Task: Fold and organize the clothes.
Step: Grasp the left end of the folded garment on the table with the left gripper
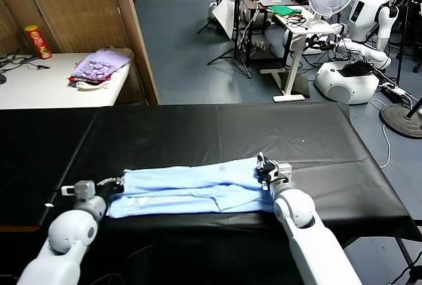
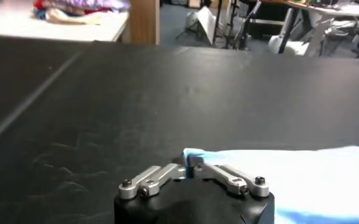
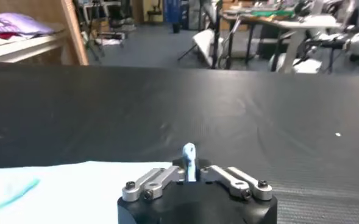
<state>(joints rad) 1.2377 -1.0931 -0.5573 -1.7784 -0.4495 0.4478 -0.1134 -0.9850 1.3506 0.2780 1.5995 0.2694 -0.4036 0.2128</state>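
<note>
We see the pale sky-blue T-shirt [image 1: 191, 189] folded into a long, narrow band that lies flat across the near part of the black tabletop [image 1: 217, 133], running left to right. Its cloth is thin and plain but for a small whitish mark near the left end, with soft creases and an overlapping layer along the near edge. Both ends are pinched; the right corner stands up slightly.
</note>
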